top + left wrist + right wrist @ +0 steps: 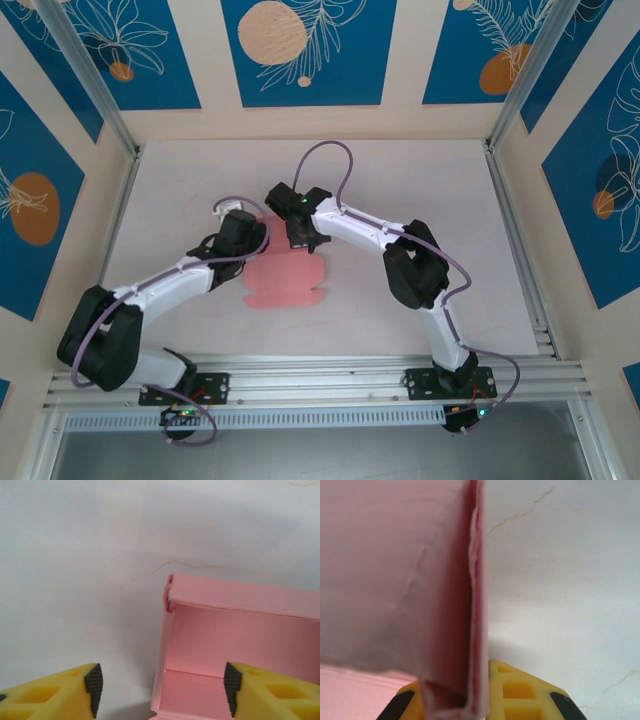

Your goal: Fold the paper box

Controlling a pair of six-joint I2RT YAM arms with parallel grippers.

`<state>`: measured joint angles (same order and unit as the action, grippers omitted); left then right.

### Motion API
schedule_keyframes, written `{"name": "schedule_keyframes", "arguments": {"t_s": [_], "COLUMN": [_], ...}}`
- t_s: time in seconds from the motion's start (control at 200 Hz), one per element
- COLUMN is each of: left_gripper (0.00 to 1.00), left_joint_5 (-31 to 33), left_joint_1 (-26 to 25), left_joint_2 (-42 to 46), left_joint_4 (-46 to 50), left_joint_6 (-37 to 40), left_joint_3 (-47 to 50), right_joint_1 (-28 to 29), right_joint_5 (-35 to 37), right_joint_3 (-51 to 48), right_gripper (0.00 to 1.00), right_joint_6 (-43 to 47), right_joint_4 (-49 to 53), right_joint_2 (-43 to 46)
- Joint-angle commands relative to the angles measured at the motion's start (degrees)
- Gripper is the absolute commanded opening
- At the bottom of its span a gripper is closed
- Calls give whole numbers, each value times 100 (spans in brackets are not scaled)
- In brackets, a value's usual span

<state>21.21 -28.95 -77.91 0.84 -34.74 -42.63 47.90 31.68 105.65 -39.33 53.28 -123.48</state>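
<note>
The pink paper box [285, 282] lies partly folded in the middle of the white table, between the two arms. In the left wrist view the paper box [240, 630] has its far wall and left side wall standing up. My left gripper [162, 690] is open, its yellow fingers [60, 695] straddling that left side wall without touching it. From above, the left gripper [255, 235] sits at the box's far left corner. My right gripper [300, 238] is at the box's right edge, and this right gripper [457, 700] is shut on a doubled upright wall of the paper box [395, 580].
The white table [420, 190] is enclosed by a metal frame and blue patterned panels. An aluminium rail [330, 380] with the arm bases runs along the near edge. Purple cables [330, 160] loop over the arms.
</note>
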Motion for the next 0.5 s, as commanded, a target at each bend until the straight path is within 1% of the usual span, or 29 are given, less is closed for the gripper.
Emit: {"name": "schedule_keyframes", "arguments": {"t_s": [0.0,0.075,0.16,0.27,0.36,0.45,0.495], "left_gripper": [72,74,76,76,76,77,79], "left_joint_5": [-20,-165,-573,-1434,-2157,-2834,-3233], "left_joint_1": [103,273,600,997,1160,1201,1200], "left_joint_2": [334,437,498,642,685,613,524], "left_joint_4": [167,573,1142,1383,1462,1438,1389], "left_joint_6": [750,1272,1442,1517,1643,2079,2383], "left_joint_3": [-138,-348,-611,-685,-762,-873,-932], "right_joint_1": [-33,-73,-175,-421,-580,-691,-732], "right_joint_5": [-60,-234,-526,-1295,-1867,-2340,-2499], "right_joint_3": [167,188,264,443,607,791,878], "right_gripper": [0,0,0,0,0,0,0], "right_joint_6": [321,612,1003,1545,2011,2467,2678], "right_joint_4": [38,62,254,639,1056,1495,1683], "right_joint_2": [11,9,-18,-27,-45,-134,-221]}}
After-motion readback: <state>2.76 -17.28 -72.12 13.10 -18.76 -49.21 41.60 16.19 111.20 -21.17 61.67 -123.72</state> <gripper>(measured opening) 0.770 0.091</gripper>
